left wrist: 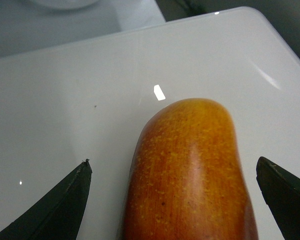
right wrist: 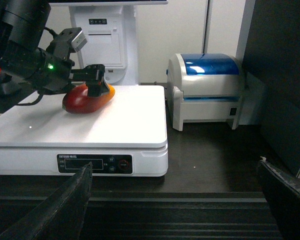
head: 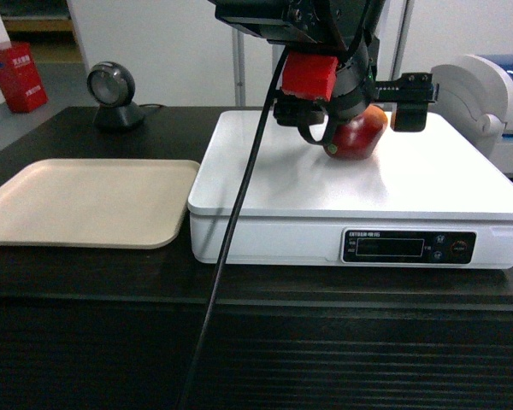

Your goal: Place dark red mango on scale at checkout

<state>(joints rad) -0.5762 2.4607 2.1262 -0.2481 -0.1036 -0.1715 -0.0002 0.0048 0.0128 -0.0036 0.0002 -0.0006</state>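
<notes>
The dark red mango lay on its side on the scale, between the fingers of the left gripper, which stood spread wide and clear of the skin. Being rounded, it looked likely to roll if a finger brushed it as the arm lifted away. The right gripper was held open in front of the checkout edge, well off to the side.

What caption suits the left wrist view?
Open left pincer straddling the glossy dark red-orange mango lying on the white flat-topped scale.
</notes>
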